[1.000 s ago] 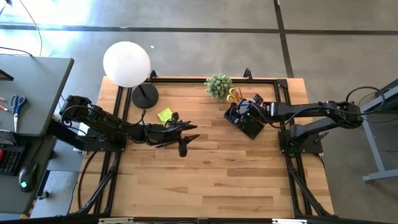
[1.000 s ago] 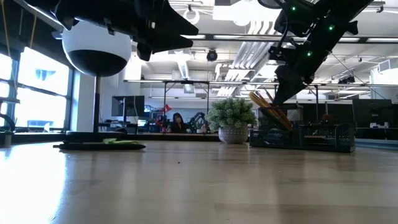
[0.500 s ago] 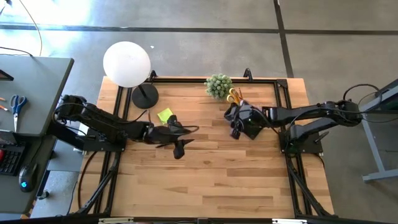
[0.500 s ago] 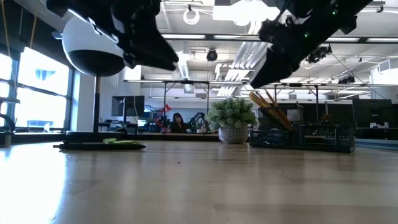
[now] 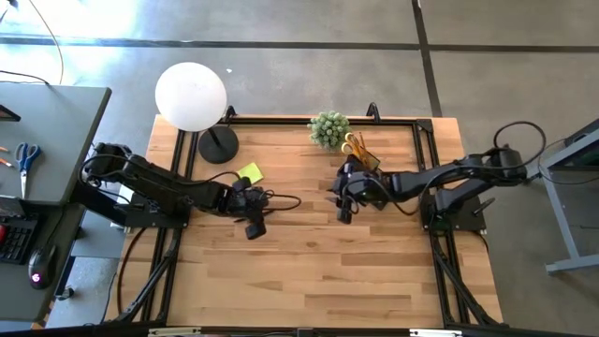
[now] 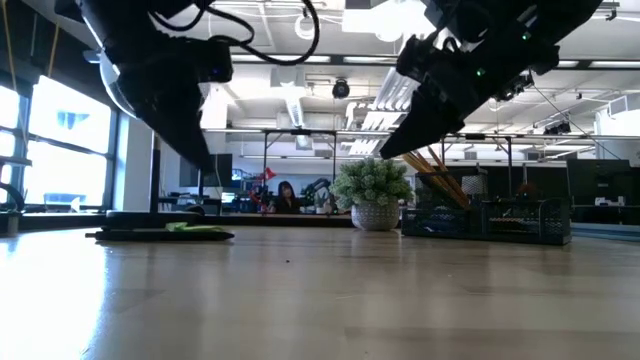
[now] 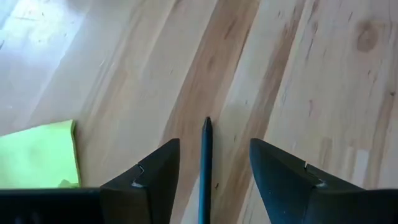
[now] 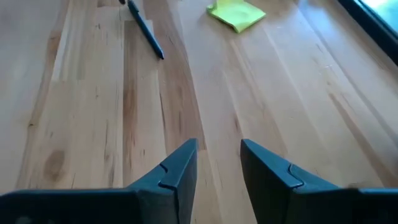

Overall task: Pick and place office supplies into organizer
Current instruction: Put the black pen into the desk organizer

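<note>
A dark pen (image 7: 206, 168) lies flat on the wooden table (image 5: 309, 271), also seen as the pen (image 8: 146, 28) from the right wrist. My left gripper (image 7: 214, 142) hangs open above it, tilted down, one finger on each side and clear of it; it is at the table's middle left (image 5: 260, 208). The lime-green sticky-note pad (image 5: 249, 173) lies just beyond. My right gripper (image 8: 218, 143) is open with nothing between its fingers, slanting down left of the black organizer (image 6: 485, 220), which holds yellow-handled scissors (image 5: 350, 145) and orange pencils (image 5: 364, 155).
A lamp with a white globe (image 5: 191, 95) and a round black base (image 5: 218, 145) stands at the far left. A green potted plant (image 5: 328, 129) sits at the far edge beside the organizer. The near half of the table is bare wood.
My left gripper has tipped from nearly level to pointing steeply down at the table and drawn slightly toward the table's left edge. My right gripper has swung away from the organizer toward the table's left, tipping downward but staying at about the same height.
</note>
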